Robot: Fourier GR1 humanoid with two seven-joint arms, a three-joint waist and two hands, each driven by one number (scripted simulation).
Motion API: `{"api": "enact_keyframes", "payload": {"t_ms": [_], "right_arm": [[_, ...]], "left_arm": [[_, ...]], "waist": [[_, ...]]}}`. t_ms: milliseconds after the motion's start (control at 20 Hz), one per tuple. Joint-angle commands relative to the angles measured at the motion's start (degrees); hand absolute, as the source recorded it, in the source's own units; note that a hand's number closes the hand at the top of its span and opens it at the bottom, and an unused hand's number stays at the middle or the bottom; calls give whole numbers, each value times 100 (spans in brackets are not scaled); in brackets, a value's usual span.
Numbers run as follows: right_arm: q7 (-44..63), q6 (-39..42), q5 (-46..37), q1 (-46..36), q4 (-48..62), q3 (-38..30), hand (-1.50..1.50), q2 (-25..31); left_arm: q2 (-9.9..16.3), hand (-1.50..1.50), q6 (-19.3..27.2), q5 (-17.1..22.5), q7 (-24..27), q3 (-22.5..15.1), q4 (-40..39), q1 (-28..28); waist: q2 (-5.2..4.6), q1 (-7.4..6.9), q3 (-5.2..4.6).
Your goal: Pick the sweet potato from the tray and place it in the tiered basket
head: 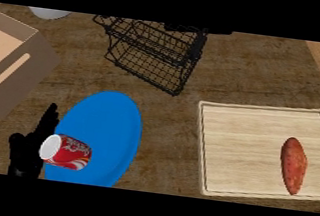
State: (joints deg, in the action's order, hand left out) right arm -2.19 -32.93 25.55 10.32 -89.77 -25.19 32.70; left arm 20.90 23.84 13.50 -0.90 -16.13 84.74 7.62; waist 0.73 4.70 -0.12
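We see our left hand [30, 147] low on the left side of the counter [256, 71]. It is black, and its fingers [47, 119] point up and look straight and relaxed, so the hand is open. It is not holding anything. A red and white can [66, 151] lies on its side just beside the hand, at the left edge of a blue plate [109, 124]. The can covers part of the hand, and we cannot tell if they touch. Our right hand does not show.

The sweet potato [293, 165] is far over on the right. It is long, reddish brown, and pointed at both ends. It lies flat on the right part of a pale wooden tray [240, 150], with its ends pointing up and down in the view. Nothing is touching it.

The tiered basket [155, 51] is made of black wire. It stands near the top, in the middle, well apart from the sweet potato. A brown cardboard box [8, 68] sits at the left, and part of a grey bowl [49, 13] shows at the top edge.
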Motion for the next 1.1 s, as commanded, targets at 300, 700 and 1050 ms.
{"api": "enact_keyframes", "payload": {"t_ms": [300, 700, 1050], "right_arm": [[2243, 725, -325, 2390, -2197, 511, -150, 1027], [4534, 828, -1443, 3400, -3596, 595, -150, 2655], [6797, 459, -2478, 2498, -4018, 1134, -150, 3262]], "left_arm": [[-200, 0, -5, -185, 27, -137, -133, -182], [-302, 0, -53, -237, 106, -141, -296, -317], [-382, 0, -353, -213, 150, -58, -716, -588]], "waist": [[-82, -295, -30], [-112, -417, -35], [-120, -577, -3]]}}
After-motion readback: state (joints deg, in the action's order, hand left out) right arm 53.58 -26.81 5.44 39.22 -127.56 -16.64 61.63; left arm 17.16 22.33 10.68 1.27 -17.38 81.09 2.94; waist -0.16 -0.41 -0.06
